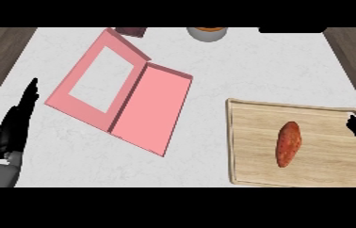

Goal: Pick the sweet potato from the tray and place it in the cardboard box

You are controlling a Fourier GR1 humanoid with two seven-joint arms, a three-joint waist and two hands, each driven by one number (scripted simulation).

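A reddish-orange sweet potato lies lengthwise near the middle of a light wooden tray at the right of the counter. A pink box lies open left of centre, its lid with a white window folded out flat. My left hand rests at the left edge, fingers straight and pointing up, well left of the box. Only a small black tip of my right hand shows at the right edge, over the right part of the tray and apart from the sweet potato.
At the back edge stand a grey bowl with orange contents and a dark brown object. The white counter has dark wooden borders at the far left and right.
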